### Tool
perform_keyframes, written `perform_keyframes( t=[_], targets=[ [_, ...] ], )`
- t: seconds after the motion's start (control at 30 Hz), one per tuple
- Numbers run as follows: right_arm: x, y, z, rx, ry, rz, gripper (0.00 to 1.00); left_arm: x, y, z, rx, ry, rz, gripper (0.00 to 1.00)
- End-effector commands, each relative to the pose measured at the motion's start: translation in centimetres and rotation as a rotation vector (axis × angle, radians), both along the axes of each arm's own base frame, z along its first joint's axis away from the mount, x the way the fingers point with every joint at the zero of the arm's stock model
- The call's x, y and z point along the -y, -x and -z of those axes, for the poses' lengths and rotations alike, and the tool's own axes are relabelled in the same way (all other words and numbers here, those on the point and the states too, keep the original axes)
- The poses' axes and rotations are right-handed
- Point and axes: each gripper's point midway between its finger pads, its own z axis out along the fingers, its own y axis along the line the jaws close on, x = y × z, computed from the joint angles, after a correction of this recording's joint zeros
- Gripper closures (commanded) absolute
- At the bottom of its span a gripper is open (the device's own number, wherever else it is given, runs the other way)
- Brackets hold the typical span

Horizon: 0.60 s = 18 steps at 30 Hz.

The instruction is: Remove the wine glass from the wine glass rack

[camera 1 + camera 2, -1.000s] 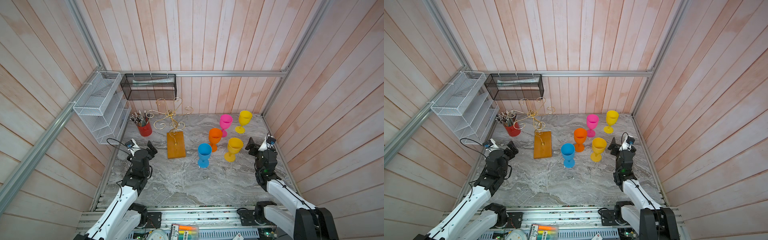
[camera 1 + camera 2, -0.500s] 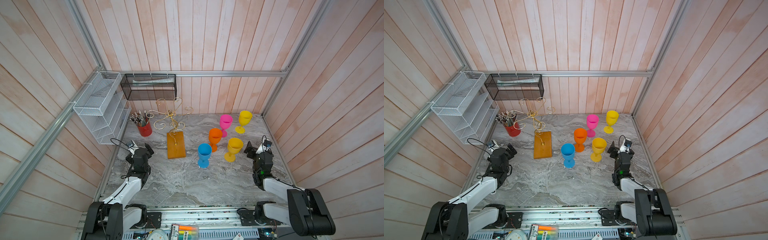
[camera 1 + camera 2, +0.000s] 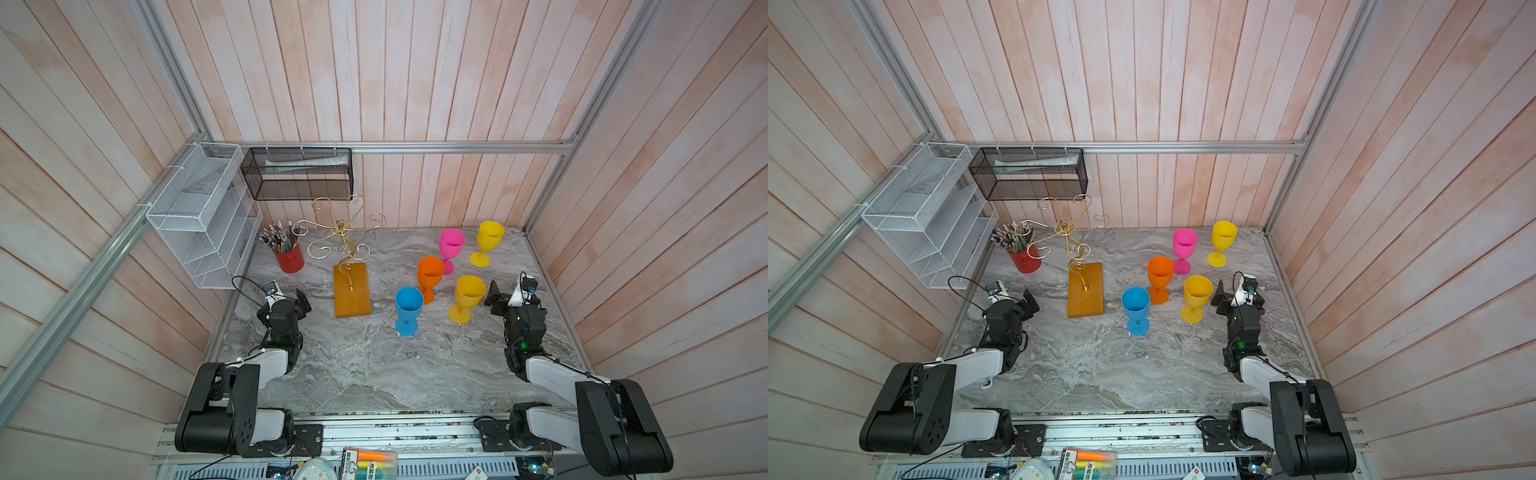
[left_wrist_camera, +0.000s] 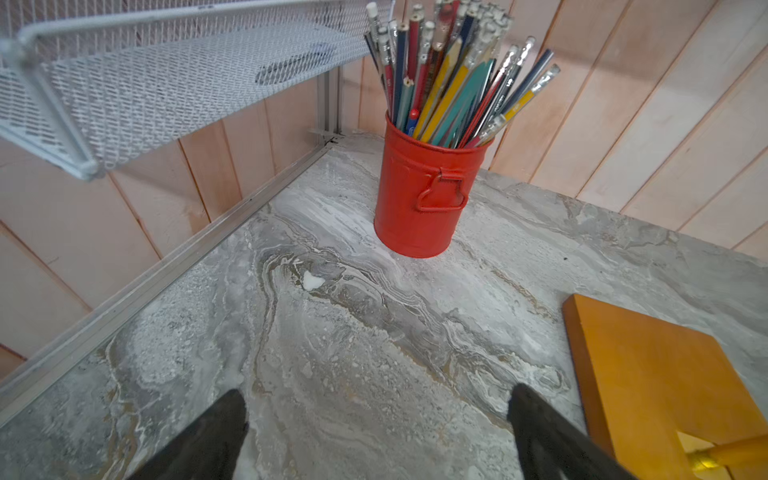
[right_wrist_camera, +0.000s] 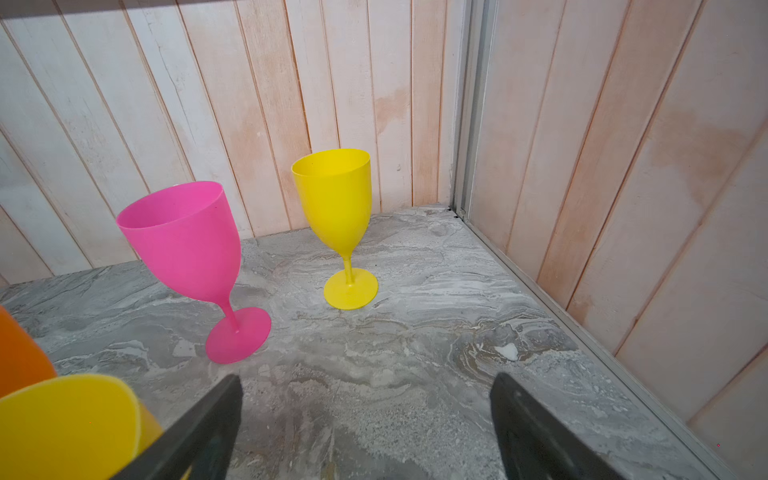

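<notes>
A gold wire wine glass rack (image 3: 351, 295) is standing on a grey marbled worktop (image 3: 374, 365), its thin curled scroll arms (image 3: 341, 226) fanning from a slim central post above a flat, rectangular orange-brown wooden base. No glass is hanging on any arm. Five smooth, matte, plastic-looking stemmed glasses are standing upright on the worktop to the right of the rack and apart from it: a blue glass (image 3: 409, 305) nearest the rack, an orange glass (image 3: 431, 274) just behind it, an amber glass (image 3: 469, 293), a pink glass (image 5: 187, 241) and a yellow glass (image 5: 336, 195) toward the back wall. Each has a rounded bowl, a narrow stem and a round flat foot. The left tool (image 4: 376, 397) is hovering low over bare worktop with its jaws spread wide and gripping nothing, with the rack's base just to one side and a red metal tin of pencils (image 4: 424, 199) ahead. The right tool (image 5: 365, 380) is likewise gaping wide and empty, with the amber glass close beside it. Judging by the bare rack, the removal is looking finished and the step in hand is parking the arms. Doing that well is calling for slow, clear paths: the light, top-heavy glasses are likely to be tipping at any brush, especially the amber one, and the rack's springy wire could be snagging a passing finger. White (image 3: 199, 216) and black (image 3: 297, 174) mesh baskets are hanging on the planked walls.
</notes>
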Motion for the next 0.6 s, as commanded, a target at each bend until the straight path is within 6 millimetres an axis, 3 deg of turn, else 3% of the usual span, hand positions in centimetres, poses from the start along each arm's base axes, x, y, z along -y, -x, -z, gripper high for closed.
perform_keyframes(
  t=[0.0, 0.1, 0.23, 0.37, 0.57],
  targets=[
    [-0.5, 0.0, -0.4, 0.012, 0.019, -0.021, 0.07, 0.7, -1.0, -2.3, 0.077, -0.076, 0.064, 0.00],
    [-0.3, 0.8, 0.5, -0.007, 0.027, -0.004, 0.07, 1.4, -0.6, -3.4, 0.144, -0.142, 0.123, 0.00],
    [-0.1, 0.9, 2.6, -0.030, 0.027, 0.009, 0.07, 1.8, -0.9, -2.3, 0.172, -0.166, 0.145, 0.00],
    [-0.2, 0.4, 3.0, -0.066, 0.028, 0.011, 0.08, 1.8, -1.7, -1.8, 0.134, -0.142, 0.166, 0.00],
    [-0.2, 0.1, 3.0, -0.065, 0.026, 0.011, 0.08, 2.0, -1.5, -1.1, 0.144, -0.134, 0.197, 0.00]
  ],
)
